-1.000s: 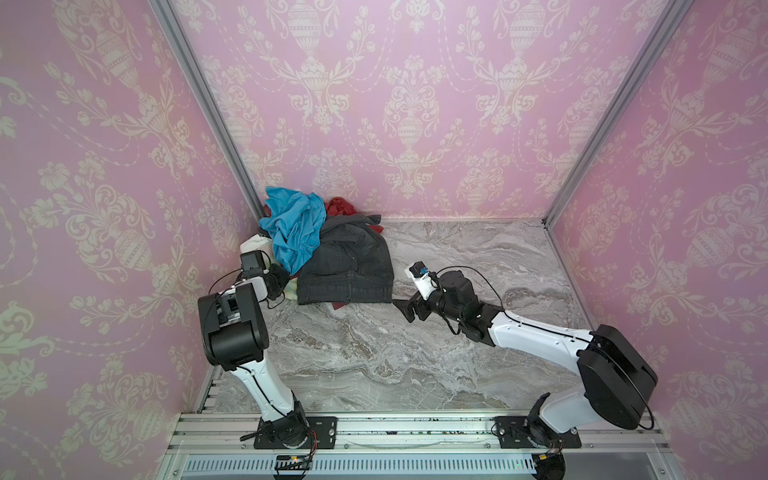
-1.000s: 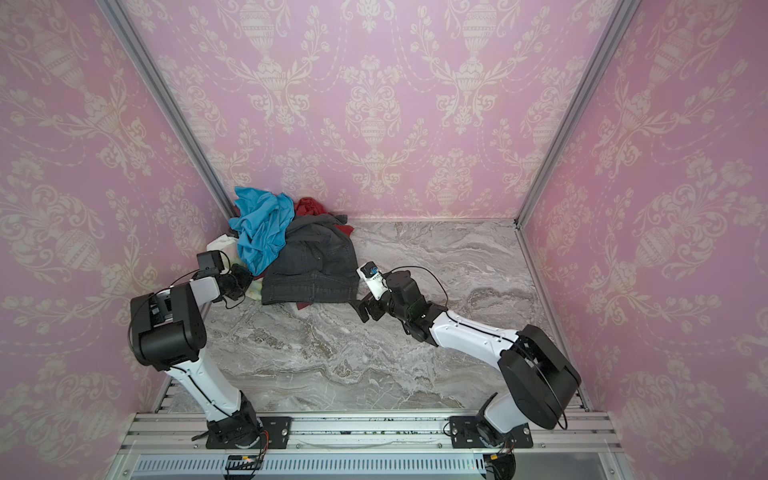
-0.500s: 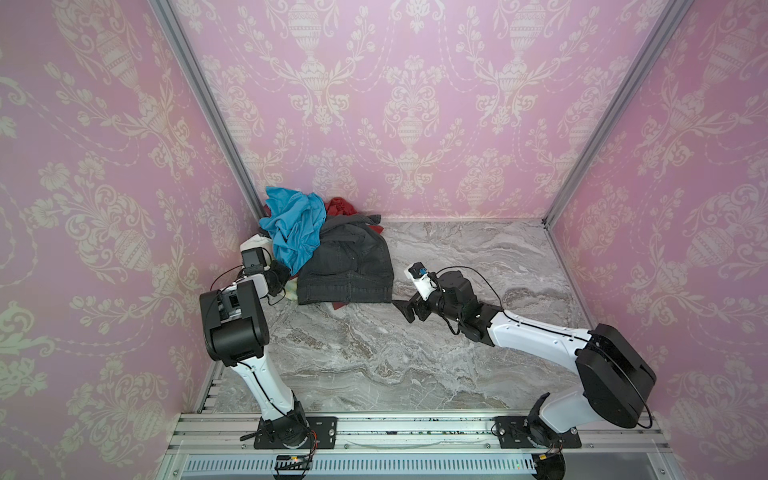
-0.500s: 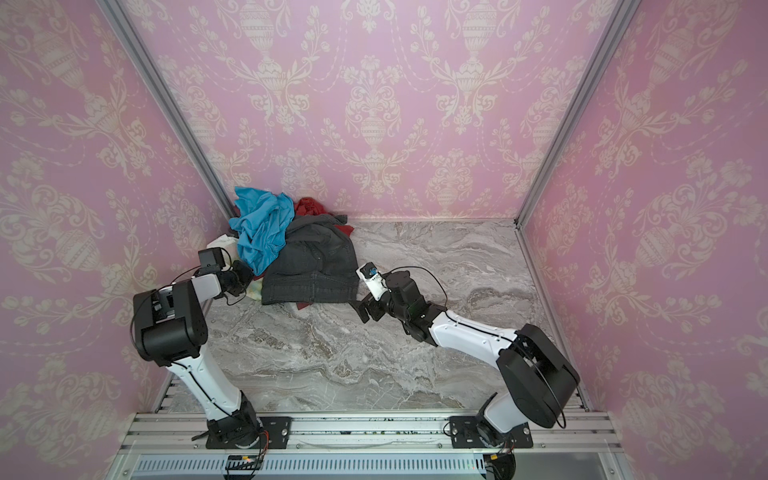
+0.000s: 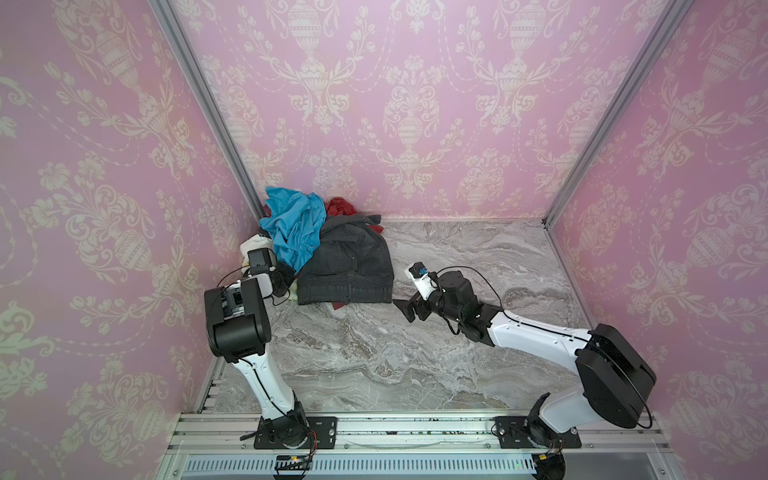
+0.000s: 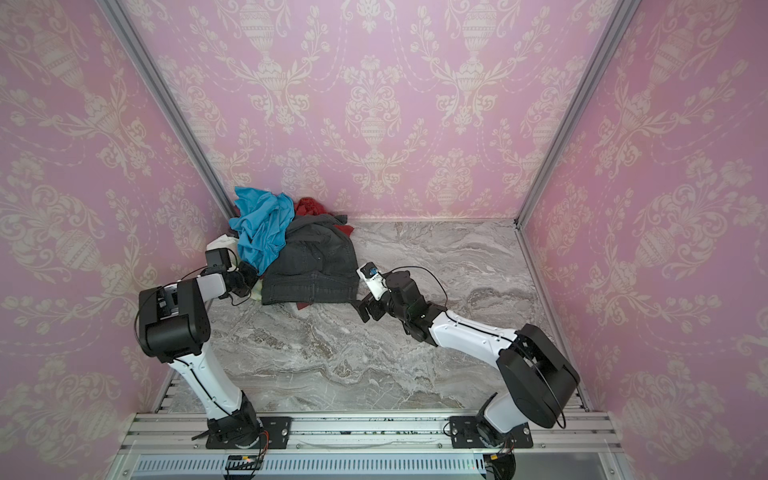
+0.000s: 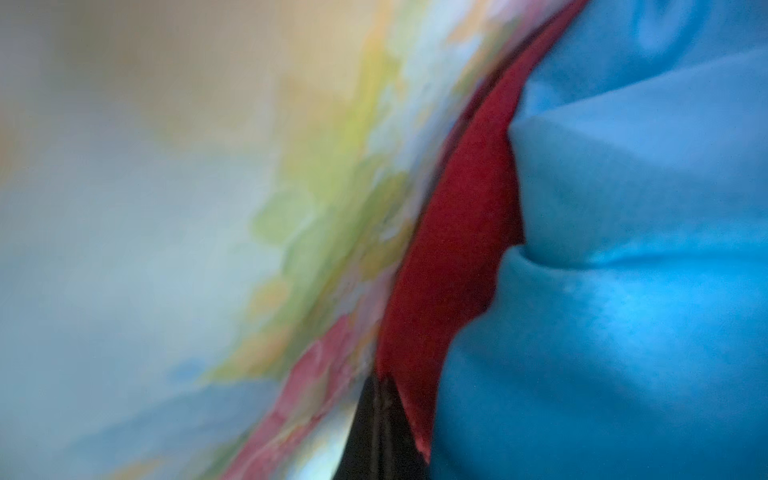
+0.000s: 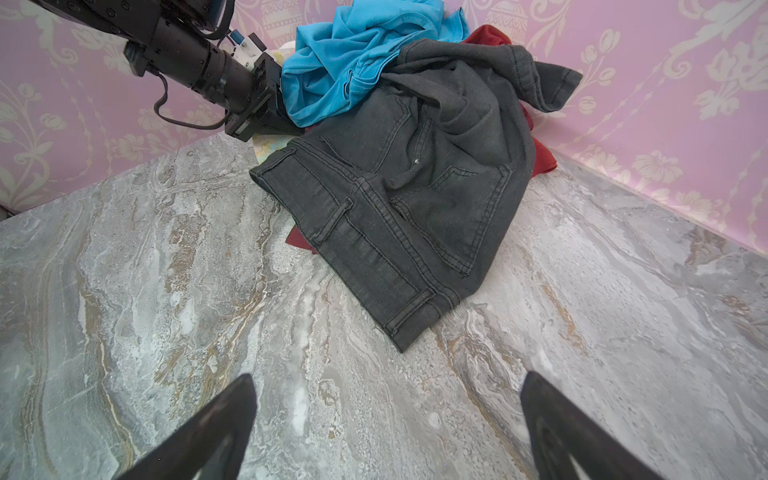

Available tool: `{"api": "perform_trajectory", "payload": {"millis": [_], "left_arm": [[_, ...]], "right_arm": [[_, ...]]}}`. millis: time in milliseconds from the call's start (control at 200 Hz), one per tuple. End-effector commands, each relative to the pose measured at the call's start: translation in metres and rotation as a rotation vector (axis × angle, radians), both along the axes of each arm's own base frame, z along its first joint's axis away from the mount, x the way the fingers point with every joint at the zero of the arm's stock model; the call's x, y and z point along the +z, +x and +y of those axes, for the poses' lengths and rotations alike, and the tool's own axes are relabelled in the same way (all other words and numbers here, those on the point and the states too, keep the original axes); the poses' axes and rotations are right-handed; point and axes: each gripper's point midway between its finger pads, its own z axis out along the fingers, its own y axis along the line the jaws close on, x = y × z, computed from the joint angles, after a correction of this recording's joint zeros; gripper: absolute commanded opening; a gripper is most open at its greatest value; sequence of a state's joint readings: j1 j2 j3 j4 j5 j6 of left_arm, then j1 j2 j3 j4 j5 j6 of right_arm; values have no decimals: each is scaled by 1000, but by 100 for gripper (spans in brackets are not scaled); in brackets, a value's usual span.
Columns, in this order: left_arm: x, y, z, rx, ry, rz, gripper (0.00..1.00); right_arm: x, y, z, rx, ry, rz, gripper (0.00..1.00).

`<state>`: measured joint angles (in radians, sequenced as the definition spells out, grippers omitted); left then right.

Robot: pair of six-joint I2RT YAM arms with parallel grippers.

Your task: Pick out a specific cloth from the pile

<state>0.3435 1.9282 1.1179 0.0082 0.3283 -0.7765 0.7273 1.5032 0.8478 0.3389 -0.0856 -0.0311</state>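
Pile [image 5: 345, 257] edge: left gripper [image 5: 289, 276] buried, closed; right gripper [image 5: 407, 309] low nearby, spread.

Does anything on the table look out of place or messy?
Only the pile is untidy: jeans sprawl over it, a red corner pokes out beneath their waistband. The left pincer is buried under the blue shirt. Nothing spilled or damaged.

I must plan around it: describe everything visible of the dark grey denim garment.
The dark grey denim garment is faded, heavy-looking fabric with a waistband, belt loops, stitched pockets and seams. It lies rumpled, waistband end flat on the grey marble table, its far end bunched upward. The bright blue shirt drapes over its upper edge; red cloth pokes out from underneath.
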Motion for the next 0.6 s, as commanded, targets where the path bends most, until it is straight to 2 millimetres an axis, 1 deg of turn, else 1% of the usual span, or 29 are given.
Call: {"api": "perform_trajectory", "payload": {"millis": [0,140,360,475,595], "left_arm": [[17,11,3,-1,22,-39,0],[42,12,3,-6,37,-81,0],[81,-3,-5,-21,50,-138,0],[107,-11,-9,-35,64,-173,0],[139,-14,-10,-37,91,-220,0]], "right_arm": [[1,0,-2,-6,-9,-27,100],[2,1,-4,-15,-11,-30,100],[7,4,-7,-42,-6,-36,100],[10,5,-8,-57,-3,-34,100],[13,6,-12,-76,6,-35,100]]}}
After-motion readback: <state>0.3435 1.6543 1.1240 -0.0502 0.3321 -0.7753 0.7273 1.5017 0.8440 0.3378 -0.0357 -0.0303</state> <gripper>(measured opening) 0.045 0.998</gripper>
